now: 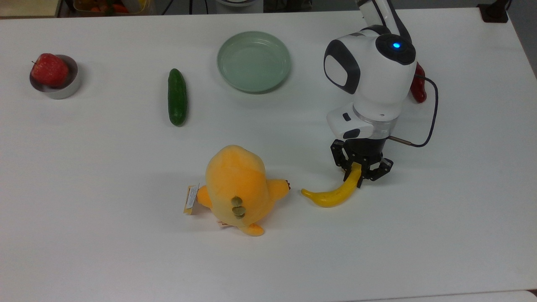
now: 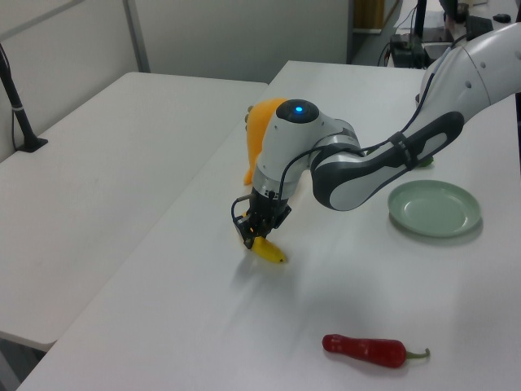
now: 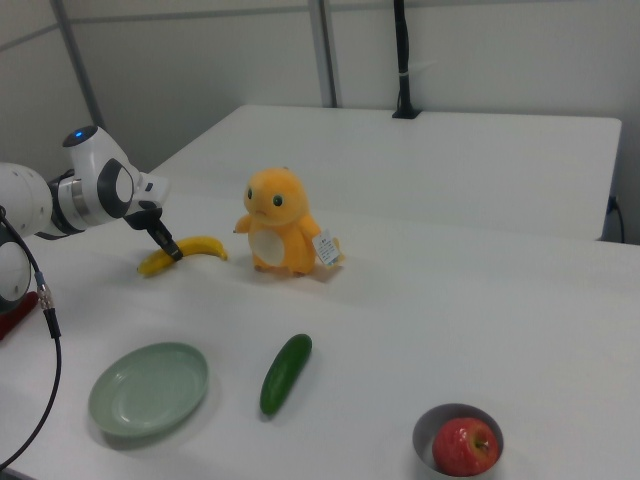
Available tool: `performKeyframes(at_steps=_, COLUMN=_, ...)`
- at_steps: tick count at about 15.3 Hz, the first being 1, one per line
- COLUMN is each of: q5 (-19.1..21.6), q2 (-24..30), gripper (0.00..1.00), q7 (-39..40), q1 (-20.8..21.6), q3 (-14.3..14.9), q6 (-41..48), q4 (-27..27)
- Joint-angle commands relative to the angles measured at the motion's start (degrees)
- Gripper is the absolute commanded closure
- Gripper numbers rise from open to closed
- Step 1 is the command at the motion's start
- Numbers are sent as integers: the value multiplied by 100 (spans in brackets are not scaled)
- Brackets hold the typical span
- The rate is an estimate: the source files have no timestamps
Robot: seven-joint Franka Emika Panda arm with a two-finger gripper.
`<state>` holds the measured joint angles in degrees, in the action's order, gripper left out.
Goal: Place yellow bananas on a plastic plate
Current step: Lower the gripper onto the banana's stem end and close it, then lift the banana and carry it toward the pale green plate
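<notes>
The yellow banana (image 1: 331,197) lies curved on the white table, right of the plush toy in the top view. My gripper (image 1: 356,175) is shut on the banana's upper end, its fingers pointing down from the white wrist. In the left view the gripper (image 2: 256,238) holds the banana (image 2: 269,251) low over the table. The right view has the banana (image 3: 200,247) at the gripper (image 3: 172,252), left of the toy. The pale green plastic plate (image 1: 254,61) stands empty toward the back, apart from the gripper; it is the plate (image 2: 433,208) and the plate (image 3: 148,387).
An orange-yellow plush toy (image 1: 237,186) sits just left of the banana in the top view. A green cucumber (image 1: 177,96) lies left of the plate. A red apple (image 1: 50,69) rests in a metal tin (image 1: 63,90) at far left. A red pepper (image 1: 418,88) lies behind the arm.
</notes>
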<state>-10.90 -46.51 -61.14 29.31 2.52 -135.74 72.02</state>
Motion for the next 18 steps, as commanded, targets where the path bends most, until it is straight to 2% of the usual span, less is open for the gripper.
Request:
performKeyframes(at_steps=1, q5=-167, q2=-69, gripper=86, q7=-161, q1=14, q3=-32, q6=-22, q4=-109)
performKeyframes(at_steps=6, q5=-264, q2=202, gripper=87, q7=-152, q1=-30, q3=-102, q6=4, q4=-30)
performKeyframes(at_steps=9, q5=-386, q2=694, gripper=87, q7=-74, q1=-214, q3=-225, q6=-13, q4=373)
performKeyframes(at_steps=18, q5=-396, q2=1574, gripper=87, q7=708, q1=-627, q3=-524, q6=-13, q4=1375)
